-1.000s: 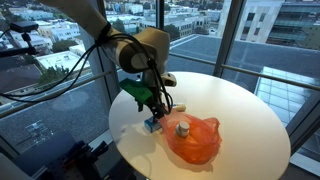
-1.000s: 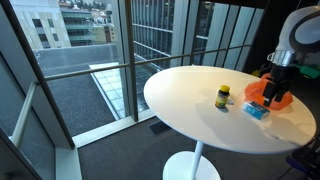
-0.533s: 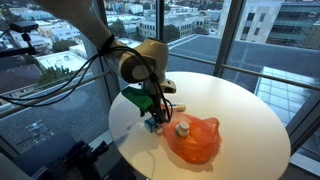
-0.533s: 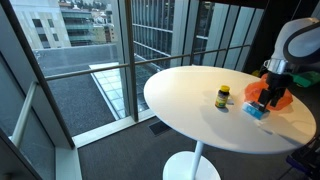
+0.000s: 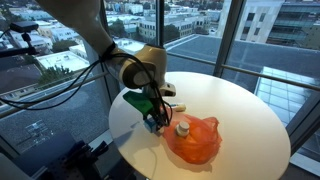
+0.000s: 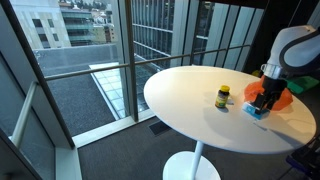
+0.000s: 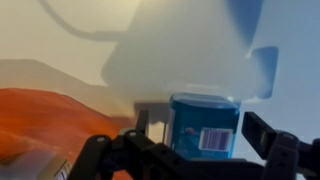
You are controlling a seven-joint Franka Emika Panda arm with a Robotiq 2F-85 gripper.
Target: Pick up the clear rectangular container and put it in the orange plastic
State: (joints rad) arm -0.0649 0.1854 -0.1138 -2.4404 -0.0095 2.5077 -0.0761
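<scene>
Gripper [image 7: 193, 130]: jaws wide open, holding nothing. The clear rectangular container [image 7: 205, 128], which carries a blue label, stands on the white table [image 7: 120, 40] directly between the jaws. Contact with either finger cannot be confirmed. The orange plastic [image 7: 40, 118] lies just outside one jaw, close beside it. In an exterior view a small bottle [image 6: 222, 97] stands near the container, outside the jaws and clear of them.

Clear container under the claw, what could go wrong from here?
The orange plastic lies right beside the clear container, so a finger of the open claw could snag it. The plastic looks crumpled with no opening showing, so the dropped container may slide off.
</scene>
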